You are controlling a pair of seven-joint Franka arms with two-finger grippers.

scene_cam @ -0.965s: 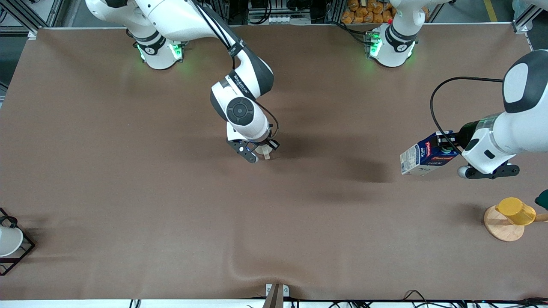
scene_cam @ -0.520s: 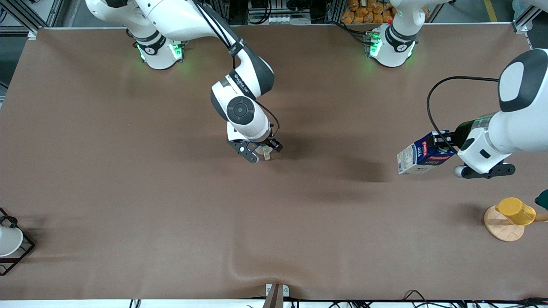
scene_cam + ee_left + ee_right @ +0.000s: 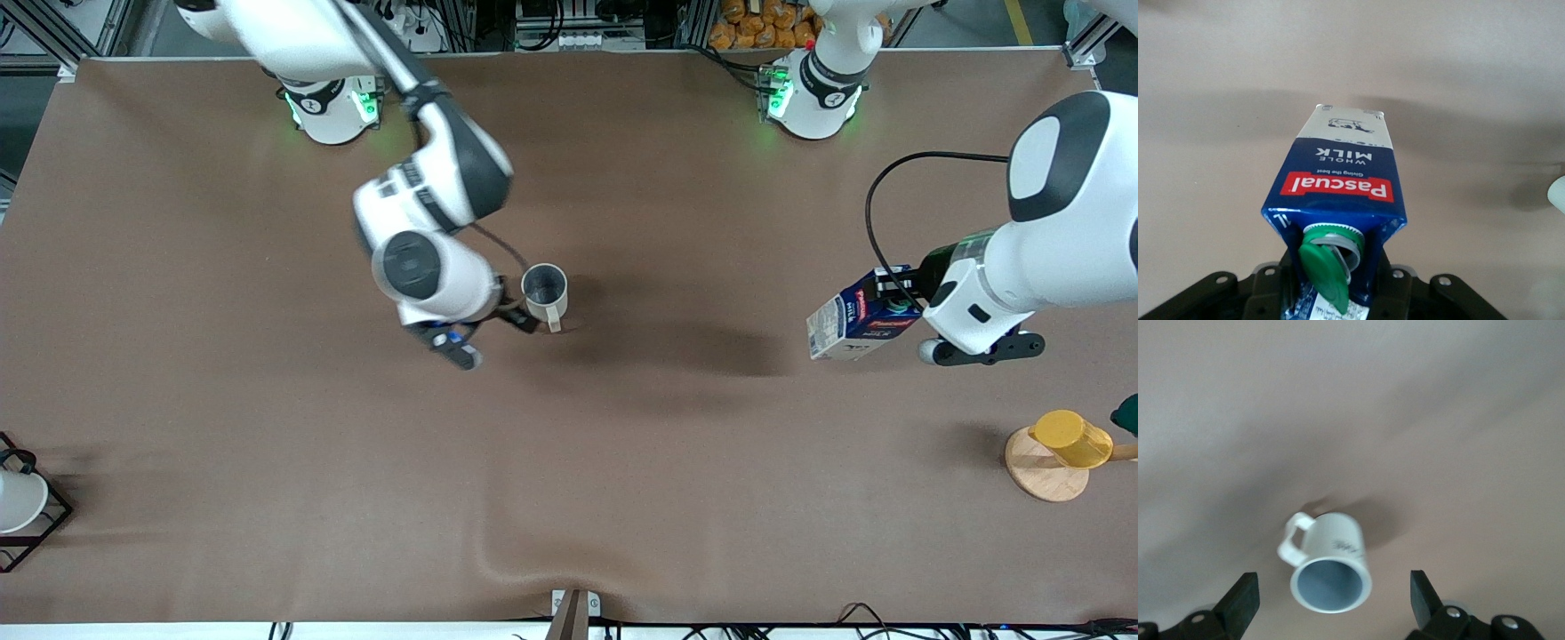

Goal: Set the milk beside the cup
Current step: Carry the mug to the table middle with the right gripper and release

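The cup (image 3: 544, 292), an off-white mug with a grey inside, stands upright on the brown table near its middle, handle toward the front camera. My right gripper (image 3: 494, 339) hangs open just beside it, toward the right arm's end. In the right wrist view the cup (image 3: 1331, 568) lies between the spread fingers (image 3: 1241, 600), touching neither. The milk (image 3: 855, 317), a dark blue carton with a red label, is tilted in the air over the left arm's end of the table. My left gripper (image 3: 900, 300) is shut on its top by the green cap (image 3: 1328, 270).
A yellow cup (image 3: 1071, 438) sits on a round wooden stand (image 3: 1042, 473) at the left arm's end, near the front. A white cup (image 3: 16, 500) rests in a black wire rack (image 3: 40, 524) at the right arm's end.
My right gripper opened, let go of the cup and drew back toward the right arm's end, uncovering it. My left arm carried the milk a little toward the table's middle.
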